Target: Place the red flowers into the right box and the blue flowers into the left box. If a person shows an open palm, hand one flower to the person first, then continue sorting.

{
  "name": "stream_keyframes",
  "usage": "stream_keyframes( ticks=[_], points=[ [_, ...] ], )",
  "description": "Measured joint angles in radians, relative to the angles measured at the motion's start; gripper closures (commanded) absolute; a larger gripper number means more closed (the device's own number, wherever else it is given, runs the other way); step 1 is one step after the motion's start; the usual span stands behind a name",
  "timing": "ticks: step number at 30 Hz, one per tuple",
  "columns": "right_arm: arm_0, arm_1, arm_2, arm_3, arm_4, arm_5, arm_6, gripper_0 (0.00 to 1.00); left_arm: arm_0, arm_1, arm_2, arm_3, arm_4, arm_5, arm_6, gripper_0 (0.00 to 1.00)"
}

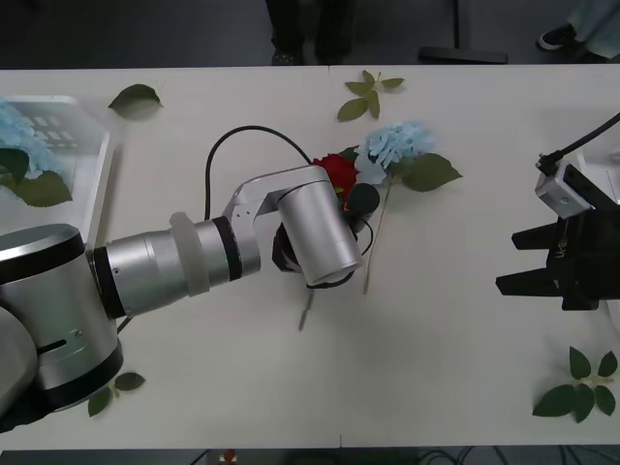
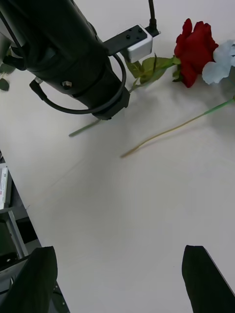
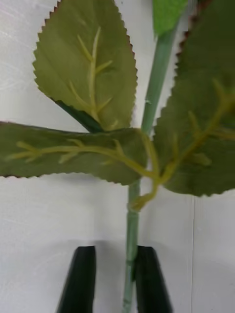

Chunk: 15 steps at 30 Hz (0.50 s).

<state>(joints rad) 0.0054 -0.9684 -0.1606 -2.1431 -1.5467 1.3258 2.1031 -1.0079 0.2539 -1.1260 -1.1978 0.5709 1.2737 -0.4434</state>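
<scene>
My left gripper sits mid-table, fingers nearly closed around the red rose's stem — picking it up. Next comes a firm pinch and a lift. My right gripper waits open, far right.

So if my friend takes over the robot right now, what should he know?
Left gripper: fingers close around the red rose's stem at mid-table, not clearly clamped.
Right gripper: open, idle over bare table on the right.
Red rose and one blue flower lie together on the table.
Done: a blue flower is in the left box.
Left: rose goes right, blue flower goes left.
</scene>
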Motion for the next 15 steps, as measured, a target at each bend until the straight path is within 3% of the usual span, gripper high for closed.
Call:
stream_keyframes(
  ticks=[15],
  points=[
    [0.0, 0.0, 0.0, 0.0, 0.0, 0.0, 0.0, 0.26, 0.0, 0.003, 0.0, -0.001, 0.01, 0.015, -0.039, 1.0]
  ],
)
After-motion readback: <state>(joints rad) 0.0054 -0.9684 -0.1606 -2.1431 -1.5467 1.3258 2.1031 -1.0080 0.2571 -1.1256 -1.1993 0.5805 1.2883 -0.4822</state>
